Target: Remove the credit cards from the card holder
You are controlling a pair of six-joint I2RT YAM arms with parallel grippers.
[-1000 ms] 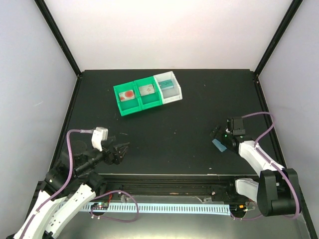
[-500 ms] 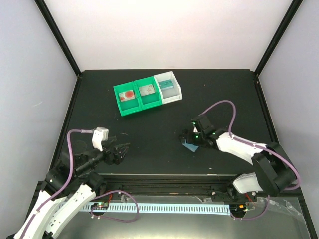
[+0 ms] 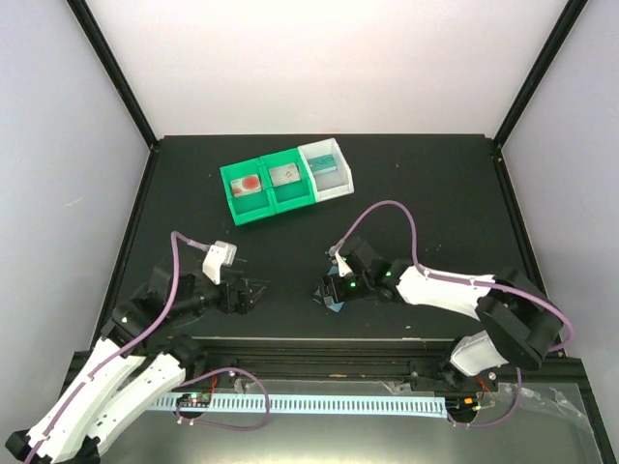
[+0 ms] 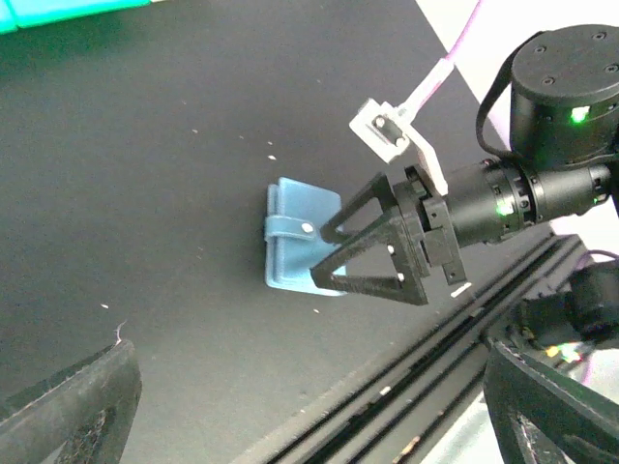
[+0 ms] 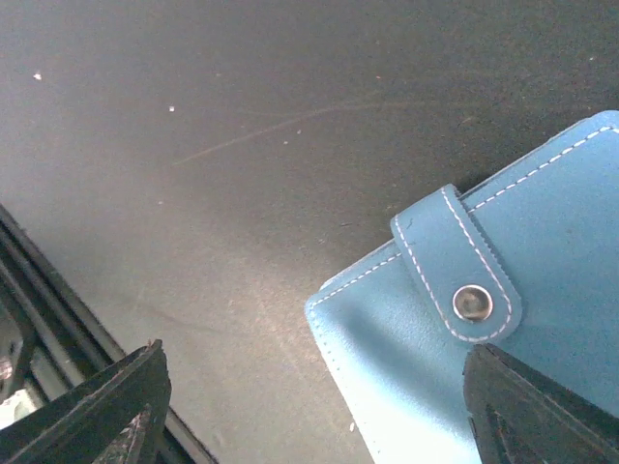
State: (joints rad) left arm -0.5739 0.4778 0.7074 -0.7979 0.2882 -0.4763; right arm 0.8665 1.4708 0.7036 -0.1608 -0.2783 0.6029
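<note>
The card holder [image 3: 335,296] is a blue stitched wallet, closed by a strap with a metal snap. It lies flat near the middle of the table's front and also shows in the left wrist view [image 4: 290,232] and the right wrist view [image 5: 551,319]. The credit cards are hidden. My right gripper [image 3: 332,288] is open and low over the holder. In its own view [image 5: 319,416] one finger [image 5: 542,411] is over the holder's near part and the other is over bare table. From the left wrist view the right gripper [image 4: 319,256] has its tips over the holder. My left gripper [image 3: 254,291] is open and empty, a short way left of the holder.
Two green bins [image 3: 253,200] and a white bin [image 3: 334,189] stand in a row at the back centre-left, with small flat pieces inside, one teal and the others whitish with red. The table's front rail [image 3: 319,343] runs just in front of both grippers.
My right arm has swept left from the right side to the table's middle, and the holder has come with it. My left arm has reached forward and right toward the holder.
</note>
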